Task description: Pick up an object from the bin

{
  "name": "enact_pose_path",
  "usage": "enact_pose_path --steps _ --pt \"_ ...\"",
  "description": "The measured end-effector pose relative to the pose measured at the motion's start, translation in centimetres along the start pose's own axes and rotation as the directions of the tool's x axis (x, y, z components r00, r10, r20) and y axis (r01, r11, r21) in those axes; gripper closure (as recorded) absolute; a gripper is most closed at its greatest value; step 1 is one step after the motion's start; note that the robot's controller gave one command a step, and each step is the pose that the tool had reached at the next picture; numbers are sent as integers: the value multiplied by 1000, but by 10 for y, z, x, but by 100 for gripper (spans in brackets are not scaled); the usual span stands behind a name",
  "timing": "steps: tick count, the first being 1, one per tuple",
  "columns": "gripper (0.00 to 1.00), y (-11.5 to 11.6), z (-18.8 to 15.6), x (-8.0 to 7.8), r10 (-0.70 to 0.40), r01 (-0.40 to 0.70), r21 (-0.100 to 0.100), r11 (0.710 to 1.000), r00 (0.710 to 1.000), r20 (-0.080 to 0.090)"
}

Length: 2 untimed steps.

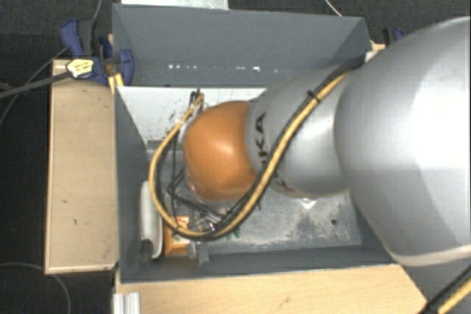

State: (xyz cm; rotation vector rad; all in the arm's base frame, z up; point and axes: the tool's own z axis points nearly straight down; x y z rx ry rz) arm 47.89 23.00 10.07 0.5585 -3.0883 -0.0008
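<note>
A white tube [149,220] and an orange piece [174,244] lay in the grey bin's [243,48] near-left corner; the claw's [193,226] state couldn't be told.

The arm [383,136] reaches down into the near-left corner of the bin [235,40], its orange wrist cover [217,151] and looped cable [153,174] above the gripper [193,226].
</note>
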Motion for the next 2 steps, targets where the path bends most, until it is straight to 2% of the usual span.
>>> enact_pose_path --steps 1,2 --pt "0 -15 29 5 -290 290 5 957 957 18" --pt "100 -11 29 0 73 -73 -2 997 997 8"
